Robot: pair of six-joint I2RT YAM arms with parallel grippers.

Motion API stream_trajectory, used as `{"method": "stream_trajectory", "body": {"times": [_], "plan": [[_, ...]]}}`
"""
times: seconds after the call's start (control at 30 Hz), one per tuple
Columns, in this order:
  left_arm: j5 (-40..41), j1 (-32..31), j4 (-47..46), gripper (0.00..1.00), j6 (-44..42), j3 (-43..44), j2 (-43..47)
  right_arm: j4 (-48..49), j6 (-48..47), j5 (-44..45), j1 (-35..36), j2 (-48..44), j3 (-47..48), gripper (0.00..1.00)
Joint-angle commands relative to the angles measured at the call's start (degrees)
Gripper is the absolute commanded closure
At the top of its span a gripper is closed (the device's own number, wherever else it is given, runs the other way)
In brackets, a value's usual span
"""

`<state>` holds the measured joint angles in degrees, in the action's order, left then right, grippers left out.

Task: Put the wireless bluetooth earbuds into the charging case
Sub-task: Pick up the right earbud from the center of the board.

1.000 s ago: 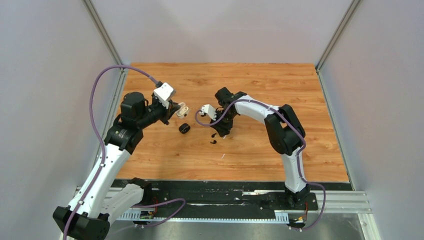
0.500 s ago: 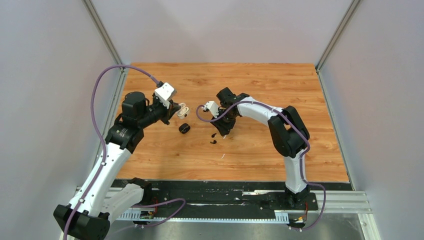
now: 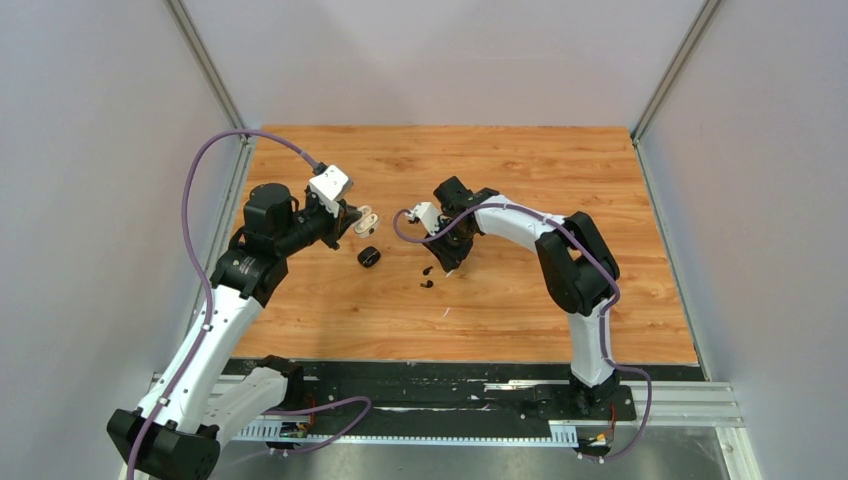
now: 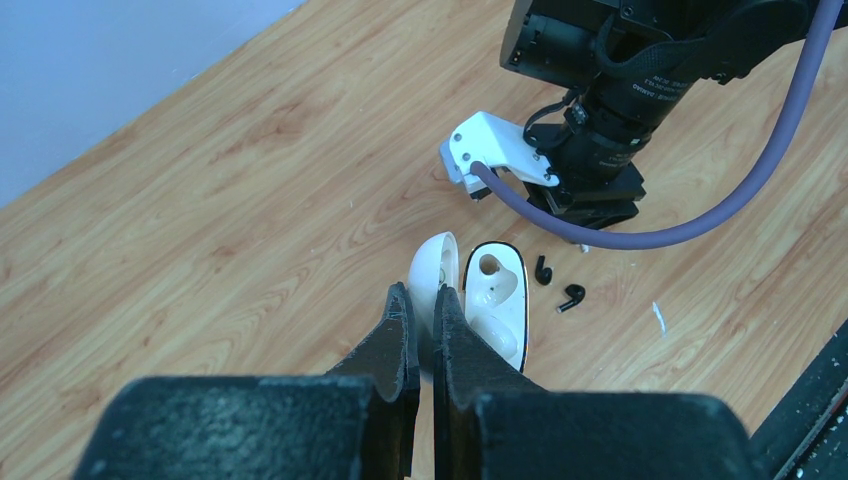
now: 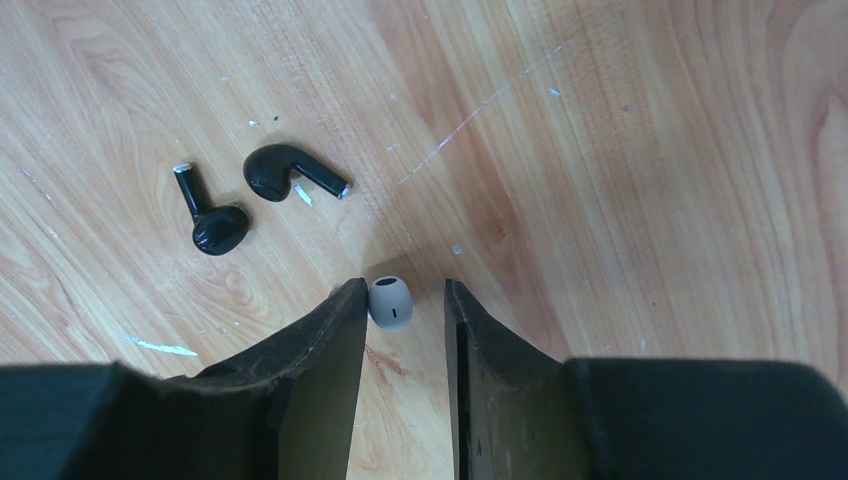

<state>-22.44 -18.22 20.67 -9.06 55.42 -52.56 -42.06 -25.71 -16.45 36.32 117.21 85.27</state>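
Note:
An open white charging case (image 4: 497, 300) lies by my left gripper (image 4: 420, 295), which is shut on its raised lid (image 4: 432, 270). One white earbud (image 4: 505, 338) sits in the case's near slot and the far slot is empty. My right gripper (image 5: 402, 295) is open and low over the table. A white earbud (image 5: 390, 302) lies between its fingertips, touching the left finger. Two black earbuds (image 5: 215, 228) (image 5: 285, 170) lie on the wood just beyond. In the top view the case (image 3: 366, 218), my left gripper (image 3: 350, 222) and my right gripper (image 3: 445, 262) show.
A small black charging case (image 3: 369, 257) lies between the two grippers, near the white case. The black earbuds (image 3: 428, 270) lie just left of my right gripper. The wooden table (image 3: 560, 180) has grey walls on three sides. A small white fleck (image 4: 657, 316) lies nearer the front.
My right wrist has shifted slightly right over the earbuds. The left arm and the white case have not moved.

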Motion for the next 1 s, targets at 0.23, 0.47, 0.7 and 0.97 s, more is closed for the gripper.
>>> {"method": "stream_trajectory", "body": {"times": [0.23, 0.47, 0.7, 0.97], "plan": [[-0.7, 0.3, -3.0, 1.00, 1.0, -0.3, -0.2, 2.2, 2.4, 1.9, 0.2, -2.3, -2.5, 0.65], [-0.8, 0.3, -3.5, 1.00, 1.1, -0.6, -0.4, 2.9, 3.5, 3.4, 0.2, -2.7, -3.2, 0.69], [-0.5, 0.3, -3.5, 1.00, 1.0, -0.8, -0.4, 3.5, 3.9, 4.7, 1.2, -3.8, -4.6, 0.82], [-0.6, 0.3, -3.9, 1.00, 1.0, -1.0, -1.0, 2.9, 0.9, 5.3, 1.6, -8.0, -3.5, 1.00]]}}
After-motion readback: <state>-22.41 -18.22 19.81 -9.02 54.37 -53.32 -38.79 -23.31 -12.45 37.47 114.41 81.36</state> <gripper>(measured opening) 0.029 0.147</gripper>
